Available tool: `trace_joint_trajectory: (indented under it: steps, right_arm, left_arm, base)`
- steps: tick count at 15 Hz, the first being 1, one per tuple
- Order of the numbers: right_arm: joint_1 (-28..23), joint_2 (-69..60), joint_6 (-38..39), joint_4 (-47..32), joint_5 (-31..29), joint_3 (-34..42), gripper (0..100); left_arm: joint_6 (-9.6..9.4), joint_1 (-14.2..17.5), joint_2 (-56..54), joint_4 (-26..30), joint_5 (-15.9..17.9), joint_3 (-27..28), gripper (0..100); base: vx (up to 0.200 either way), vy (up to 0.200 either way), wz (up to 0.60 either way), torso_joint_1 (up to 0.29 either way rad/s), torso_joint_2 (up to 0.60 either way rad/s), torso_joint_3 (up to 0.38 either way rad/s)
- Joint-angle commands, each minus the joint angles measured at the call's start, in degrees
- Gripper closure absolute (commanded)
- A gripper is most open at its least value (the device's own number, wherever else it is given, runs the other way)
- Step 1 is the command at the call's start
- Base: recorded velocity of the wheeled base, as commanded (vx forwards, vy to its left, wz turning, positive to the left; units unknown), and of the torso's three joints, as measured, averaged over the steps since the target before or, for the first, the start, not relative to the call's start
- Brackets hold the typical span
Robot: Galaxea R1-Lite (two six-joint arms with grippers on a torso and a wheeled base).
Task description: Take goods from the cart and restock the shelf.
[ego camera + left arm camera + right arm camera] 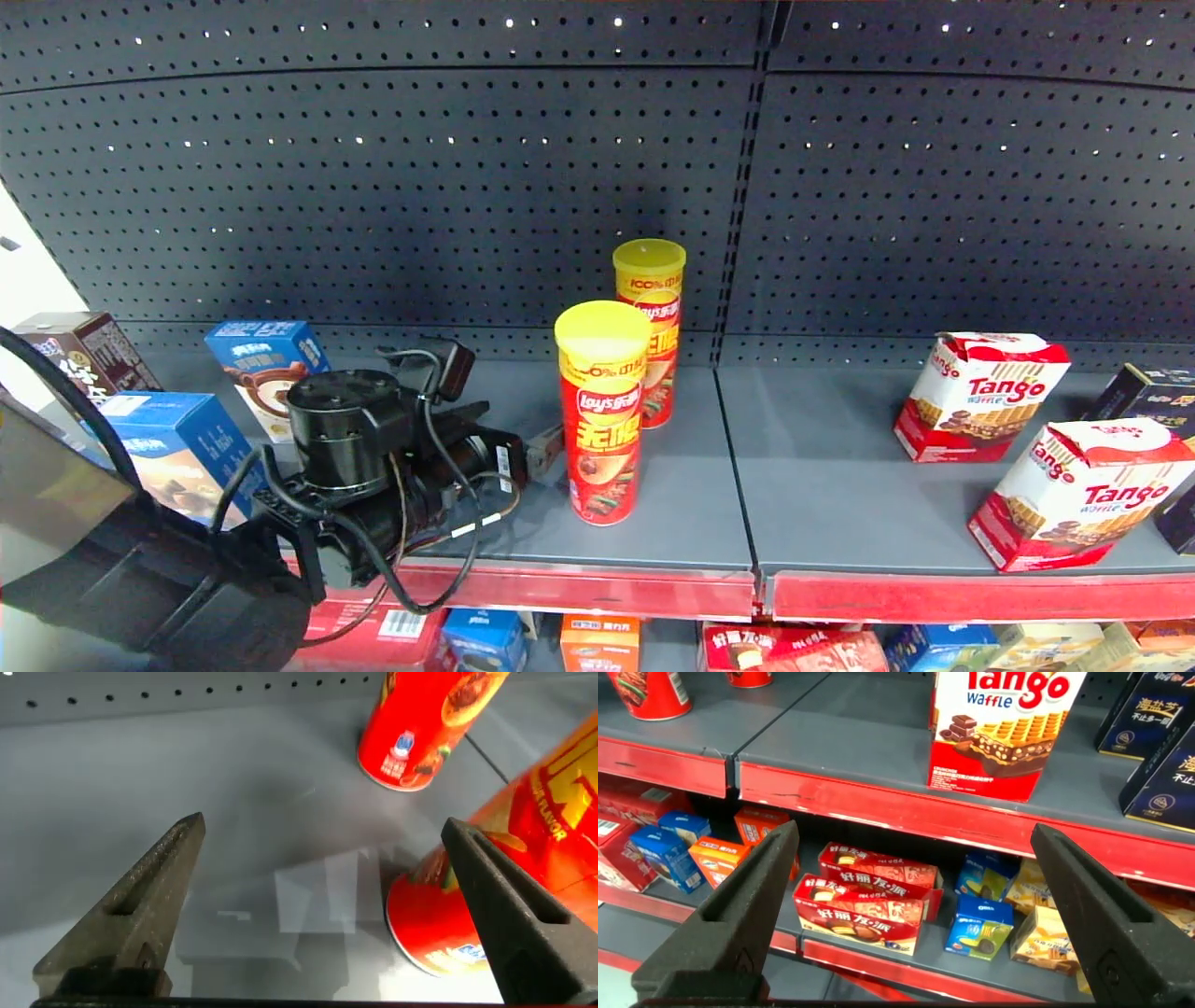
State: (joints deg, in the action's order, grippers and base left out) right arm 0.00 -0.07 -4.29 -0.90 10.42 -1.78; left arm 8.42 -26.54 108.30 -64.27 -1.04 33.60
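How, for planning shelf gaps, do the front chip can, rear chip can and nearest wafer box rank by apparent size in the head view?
1. nearest wafer box
2. front chip can
3. rear chip can: farther and partly hidden, possibly same size.

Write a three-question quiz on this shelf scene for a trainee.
1. True or false: the left gripper is open beside the front chip can.
2. How many chip cans stand on the upper shelf? A) one B) two C) four
3. Fill in: the cans' lids are ____.

Key: 1 true; 2 B; 3 yellow.
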Motion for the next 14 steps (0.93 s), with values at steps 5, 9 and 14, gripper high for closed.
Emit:
trace_joint_trajectory:
  steps: [5, 9, 14]
  right_arm:
    - [0.0, 0.1, -0.7, 0.0, 0.4, -0.1, 0]
    - [0.0, 0.1, -0.8, 0.0, 0.4, -0.1, 0]
    - [0.0, 0.1, -1.2, 0.0, 0.5, -0.1, 0]
  left_arm:
    - [0.01, -0.4, 2.8, -0.1, 0.5, 2.9, 0]
    - [0.01, -0.8, 3.6, -0.1, 0.6, 4.2, 0]
    - [0.01, -1.7, 4.0, -0.2, 1.2, 4.5, 0]
  base:
    - [0.000, 0.000, 0.00, 0.000, 0.00, 0.000]
    - [0.000, 0.000, 0.00, 0.000, 0.00, 0.000]
    - [0.000, 0.000, 0.00, 0.000, 0.00, 0.000]
